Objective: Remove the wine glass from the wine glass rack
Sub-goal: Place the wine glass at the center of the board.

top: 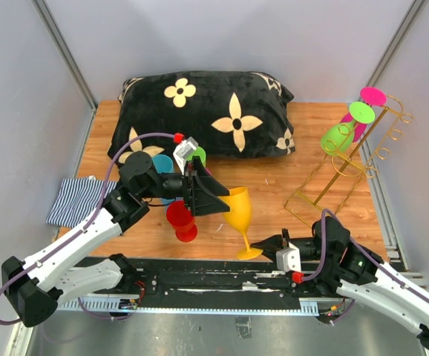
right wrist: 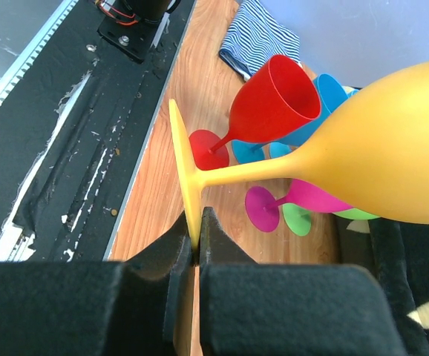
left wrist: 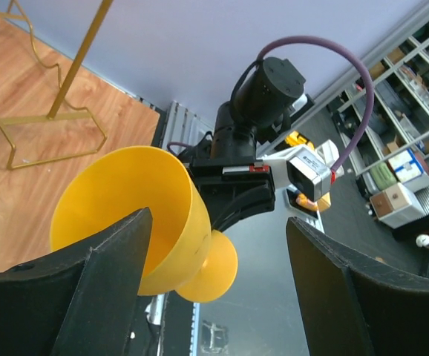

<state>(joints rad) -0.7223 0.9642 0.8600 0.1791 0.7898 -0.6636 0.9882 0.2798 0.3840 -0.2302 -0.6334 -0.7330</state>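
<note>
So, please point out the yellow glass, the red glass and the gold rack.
yellow glass (top: 237, 208), top view, on its bowl.
red glass (right wrist: 274, 96), right wrist view, on its bowl.
gold rack (left wrist: 84, 52), left wrist view, on its slanted bar.

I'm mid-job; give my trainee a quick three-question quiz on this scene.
1. True or false: the right gripper pinches the yellow wine glass by its foot.
2. What hangs on the wine glass rack? A red and blue glasses; B a green glass and a pink glass; C nothing.
3. Fill in: beside the yellow bowl, the left gripper is ___.
Key: 1 true; 2 B; 3 open.
</note>
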